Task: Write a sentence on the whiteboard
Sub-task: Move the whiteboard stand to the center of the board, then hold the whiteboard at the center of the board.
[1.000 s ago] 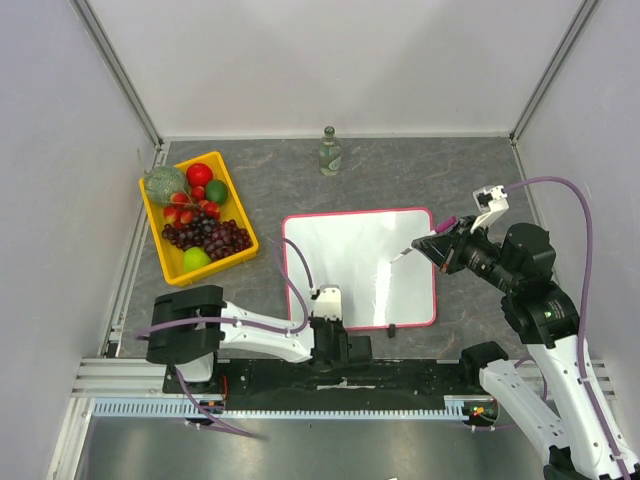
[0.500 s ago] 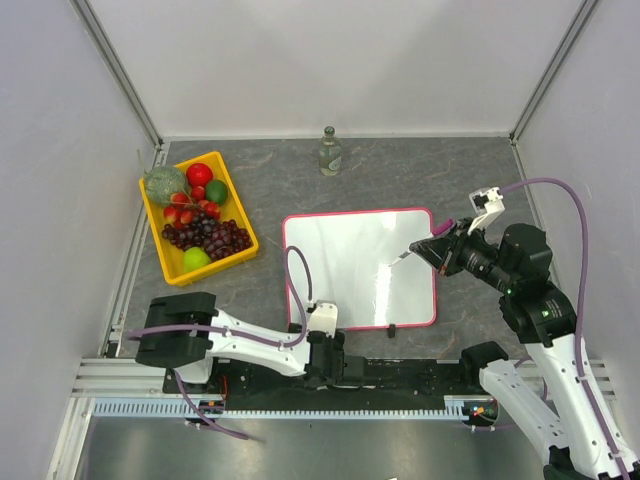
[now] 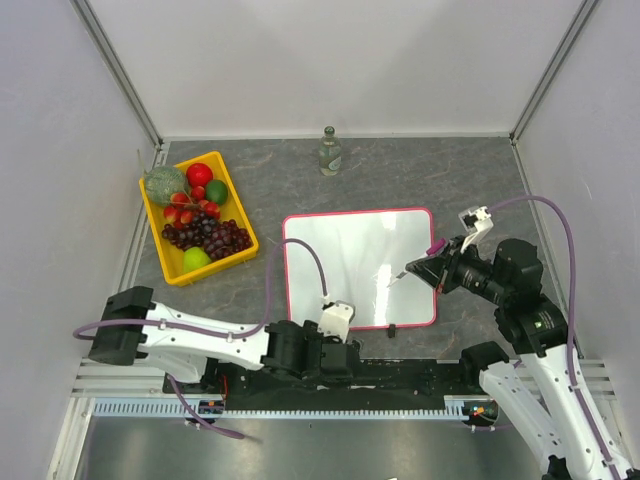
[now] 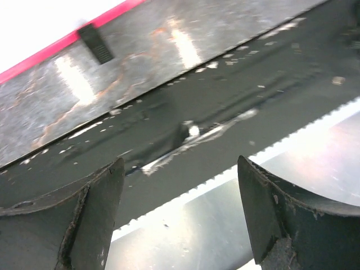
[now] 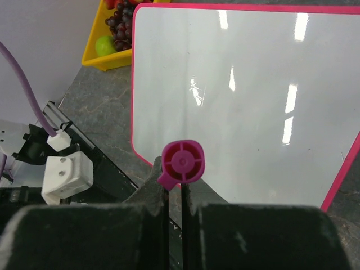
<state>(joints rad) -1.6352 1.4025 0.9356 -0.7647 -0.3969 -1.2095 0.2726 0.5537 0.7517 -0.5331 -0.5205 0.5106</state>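
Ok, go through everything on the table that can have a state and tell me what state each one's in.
whiteboard, lying flat, blank, no writing on it.
marker, clamped in the right tool, tip aimed at the board's right half; contact unclear.
right tool, shut on the marker.
left tool, open, empty.
bottle, upright.
yellow tray, filled with fruit.

A yellow tray [image 3: 156, 235] of fruit [image 3: 210, 237] is seen at ten o'clock on the table [image 3: 400, 175]; a bottle [image 3: 329, 152] is stood at twelve.
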